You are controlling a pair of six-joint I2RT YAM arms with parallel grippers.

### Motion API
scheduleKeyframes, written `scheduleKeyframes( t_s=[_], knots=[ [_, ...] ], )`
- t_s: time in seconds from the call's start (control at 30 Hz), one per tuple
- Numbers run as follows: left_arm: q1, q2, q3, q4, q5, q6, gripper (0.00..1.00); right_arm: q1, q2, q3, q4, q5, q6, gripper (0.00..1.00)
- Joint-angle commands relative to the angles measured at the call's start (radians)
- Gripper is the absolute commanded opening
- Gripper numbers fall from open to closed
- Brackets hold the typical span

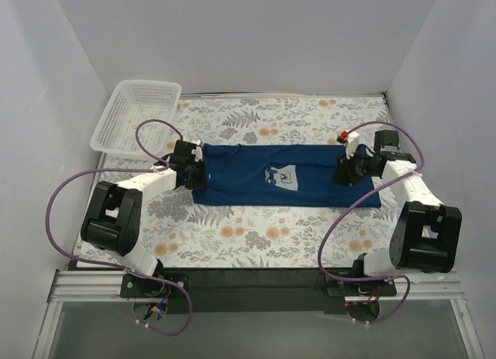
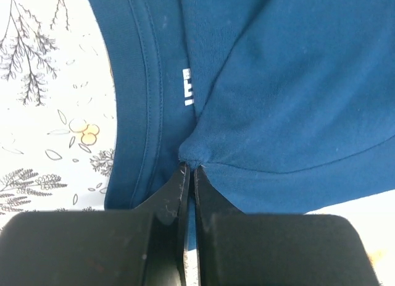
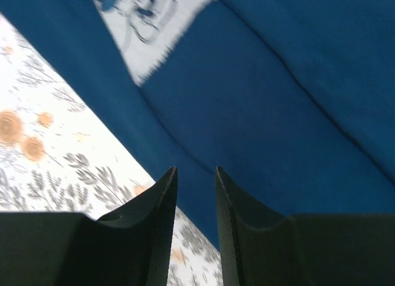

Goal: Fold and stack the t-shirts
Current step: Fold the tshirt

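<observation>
The dark navy t-shirt (image 1: 310, 190) lies across the middle of the table as a long folded band, its pale square print (image 1: 282, 175) facing up. My left gripper (image 1: 195, 173) is at the shirt's left end, beside the collar (image 2: 139, 100). In the left wrist view that gripper (image 2: 190, 167) is shut, pinching a small bunch of the t-shirt (image 2: 278, 100). My right gripper (image 1: 342, 173) is over the shirt's right end. In the right wrist view it (image 3: 194, 172) stands open a finger's width just above the t-shirt (image 3: 278, 82), near its lower edge, with the print (image 3: 148, 20) further ahead.
A white mesh basket (image 1: 136, 115) sits at the back left corner. The floral tablecloth (image 1: 256, 235) covers the table, and white walls close it in on three sides. Purple cables loop beside both arms.
</observation>
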Motion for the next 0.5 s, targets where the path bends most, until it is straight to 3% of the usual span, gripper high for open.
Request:
scheduleKeyframes(
  t_s=[0.0,0.03,0.2,0.3,0.47],
  knots=[
    [0.003,0.040,0.070,-0.007,-0.038,0.020,0.01,-0.083,-0.040,-0.033,-0.053,0.032,-0.082,0.33],
    [0.003,0.054,0.080,-0.006,-0.031,0.023,0.10,-0.098,-0.043,-0.039,-0.056,0.035,-0.090,0.33],
    [0.003,0.027,0.103,-0.013,-0.087,0.014,0.32,-0.222,-0.054,-0.030,-0.077,0.055,-0.131,0.35],
    [0.003,-0.113,0.092,-0.015,-0.097,0.021,0.43,-0.282,-0.039,-0.008,-0.080,0.079,-0.139,0.39],
    [0.004,-0.465,0.022,-0.018,-0.127,0.012,0.77,-0.353,0.027,0.074,-0.087,0.085,-0.133,0.45]
  ],
)
